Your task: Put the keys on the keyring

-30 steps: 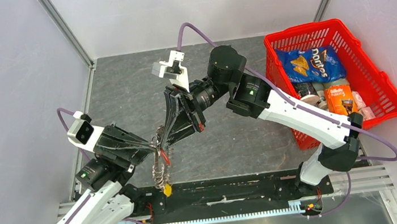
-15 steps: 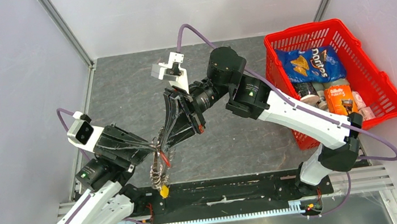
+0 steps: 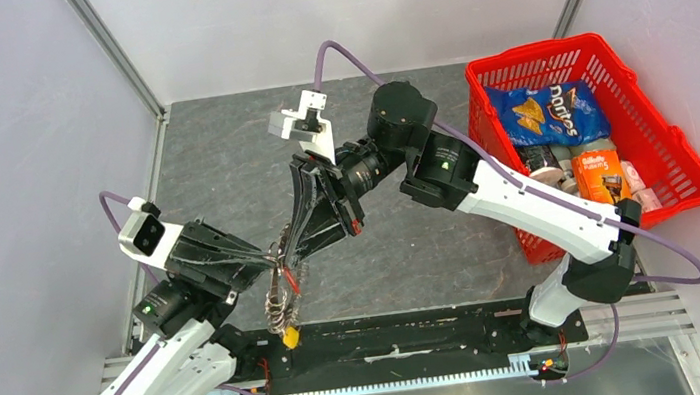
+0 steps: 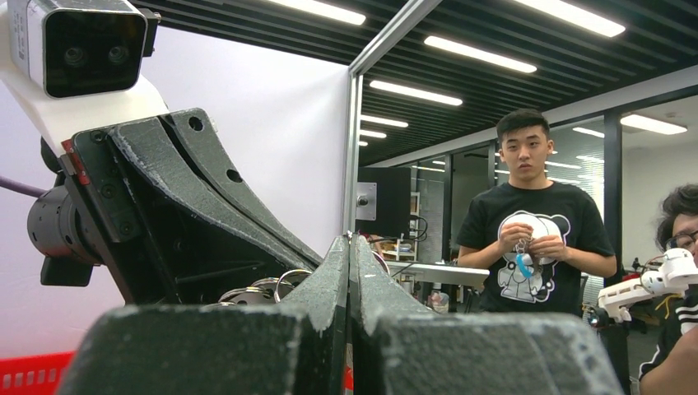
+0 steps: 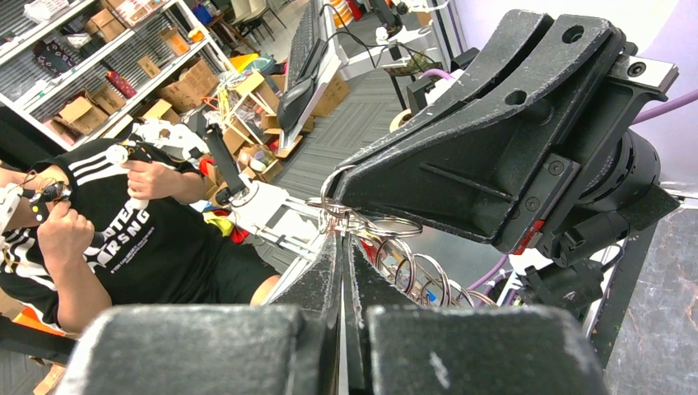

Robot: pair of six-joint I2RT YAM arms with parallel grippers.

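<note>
Hanging between the two arms, above the near edge of the dark grey stone-patterned table (image 3: 221, 163), is the keyring (image 3: 281, 297), a bunch of thin linked silver wire rings. The small silver rings in it are too tangled to count, with a red plastic tag (image 3: 292, 279) near the top and a yellow plastic tag (image 3: 291, 338) at the bottom, over the black rail (image 3: 423, 335) that carries the arm bases. The black left gripper (image 3: 271, 262) reaches in from the left with its fingers pressed flat together, pinching the top of the bunch. The black right gripper (image 3: 289, 249) comes down from behind, tip to tip with it, jaws likewise closed on the rings. Which loop each one grips cannot be made out. In the right wrist view several rings fan out just beside both sets of fingertips. A red plastic mesh basket (image 3: 529, 49) of packaged goods stands well apart at the right.
</note>
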